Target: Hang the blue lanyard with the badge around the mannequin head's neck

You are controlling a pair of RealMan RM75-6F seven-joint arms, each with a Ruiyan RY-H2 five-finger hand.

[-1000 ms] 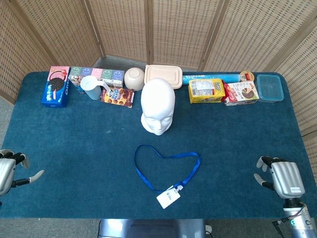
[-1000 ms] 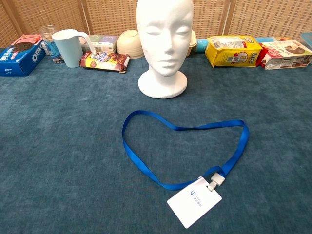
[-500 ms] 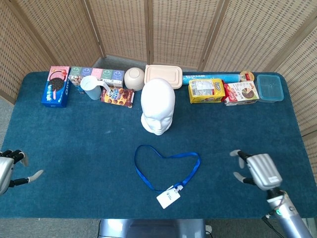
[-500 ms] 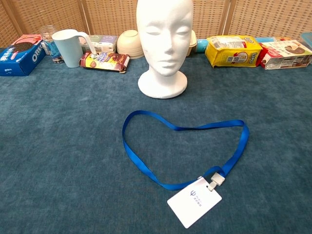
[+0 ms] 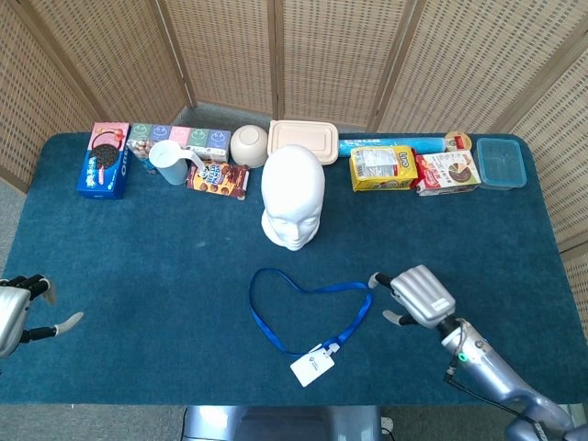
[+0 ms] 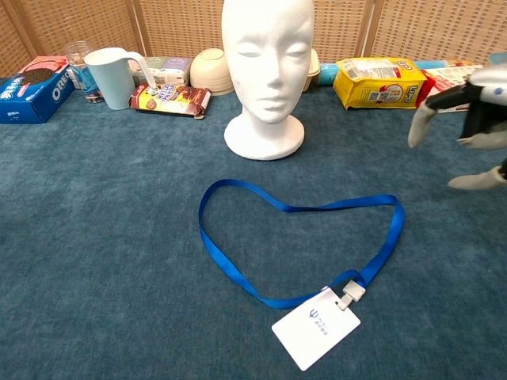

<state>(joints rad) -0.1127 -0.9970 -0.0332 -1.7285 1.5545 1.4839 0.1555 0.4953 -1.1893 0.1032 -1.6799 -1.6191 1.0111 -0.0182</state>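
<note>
We count one mannequin head (image 5: 292,208), one blue lanyard (image 5: 308,315) with one badge (image 5: 311,367), one mug (image 5: 171,162), one bowl (image 5: 248,145), two lidded containers, beige (image 5: 303,141) and blue (image 5: 501,163), several snack packages along the back, and two hands, left (image 5: 14,310) and right (image 5: 421,296).

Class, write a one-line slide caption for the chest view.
Right hand open above the table, near the blue lanyard lying before the mannequin head.
</note>
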